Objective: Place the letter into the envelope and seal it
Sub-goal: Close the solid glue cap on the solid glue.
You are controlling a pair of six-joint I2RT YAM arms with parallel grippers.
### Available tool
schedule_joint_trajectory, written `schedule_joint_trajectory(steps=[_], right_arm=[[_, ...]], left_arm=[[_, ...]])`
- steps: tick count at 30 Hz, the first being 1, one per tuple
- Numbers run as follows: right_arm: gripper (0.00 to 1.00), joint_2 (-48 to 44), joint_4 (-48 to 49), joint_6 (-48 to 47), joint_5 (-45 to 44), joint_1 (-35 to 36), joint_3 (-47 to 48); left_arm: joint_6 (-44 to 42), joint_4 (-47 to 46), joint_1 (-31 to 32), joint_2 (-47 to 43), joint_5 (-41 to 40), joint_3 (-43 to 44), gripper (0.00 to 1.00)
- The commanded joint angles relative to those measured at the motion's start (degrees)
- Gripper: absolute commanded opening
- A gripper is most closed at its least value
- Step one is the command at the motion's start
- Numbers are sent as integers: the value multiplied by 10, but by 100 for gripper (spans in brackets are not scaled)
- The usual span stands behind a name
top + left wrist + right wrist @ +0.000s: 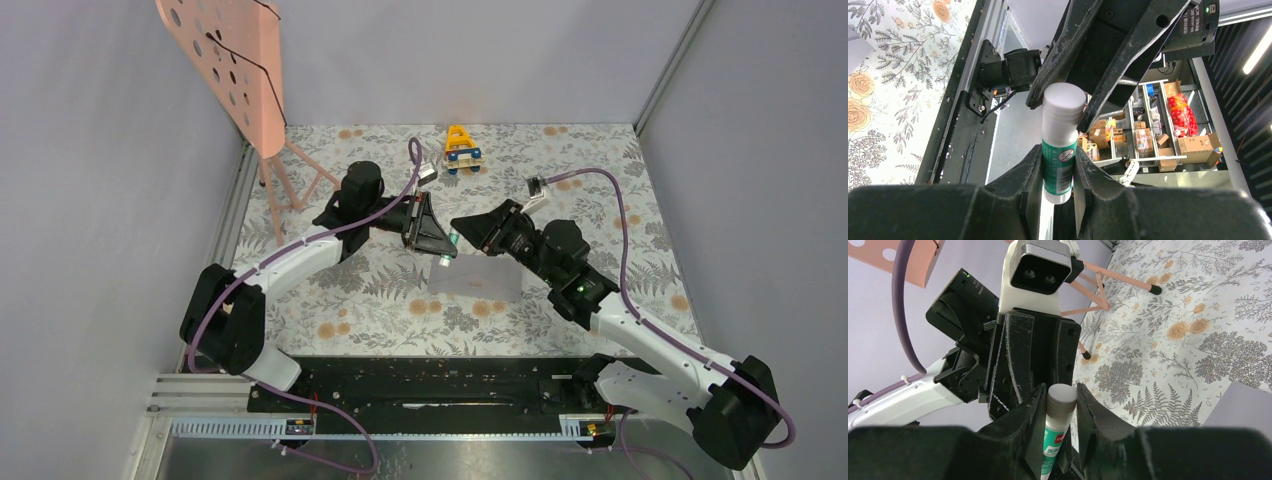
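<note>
**A:** Where's the envelope?

**B:** The envelope (478, 279) lies flat about the middle of the table (600, 200), a little toward the near edge. Its long axis runs left to right, with the right end tipped slightly nearer. I can see no pointed flap from above, and I can't tell whether the letter is inside.

**A:** And the grippers?

**B:** Both are raised and face each other just beyond the envelope's far long edge. The left gripper (1058, 160) is closed on the green-labelled body of a glue stick (1059, 170), its jaws only as far apart as the tube is thick. The right gripper (1060, 400) has its fingers on either side of the white cap (1063, 102), and they look pressed against it.

**A:** So what's the step?

**B:** Uncapping, I'd judge. One arm steadies the tube while the other draws the cap off along the stick's own axis, which lies crosswise to both pairs of fingers.

**A:** And what does the next move turn on?

**B:** The envelope sits below the jaws and toward the near edge, within easy reach of either arm. Seen from above, the right forearm stays clear of its right end. The left arm holds the tube, so it would have to turn the open end downward and run it along the envelope's length.

**A:** Any risk?

**B:** If the pull is off-axis, the tube may twist in the left jaws.
</note>
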State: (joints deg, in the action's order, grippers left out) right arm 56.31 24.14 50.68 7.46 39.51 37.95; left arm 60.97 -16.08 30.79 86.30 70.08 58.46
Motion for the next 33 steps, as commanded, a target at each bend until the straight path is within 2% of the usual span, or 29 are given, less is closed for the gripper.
schedule_joint_trajectory(steps=[1,17,25,33], right_arm=[[0,-12,-18,-3,139,79,0],[0,-30,-1,23,128,106,-8],[0,-14,27,35,159,108,-3],[0,1,8,19,153,127,1]], left_arm=[[30,-84,-24,17,-158,9,0],[45,-102,-53,42,-180,10,0],[22,-85,-64,51,-175,21,0],[30,-94,-67,63,-170,39,0]])
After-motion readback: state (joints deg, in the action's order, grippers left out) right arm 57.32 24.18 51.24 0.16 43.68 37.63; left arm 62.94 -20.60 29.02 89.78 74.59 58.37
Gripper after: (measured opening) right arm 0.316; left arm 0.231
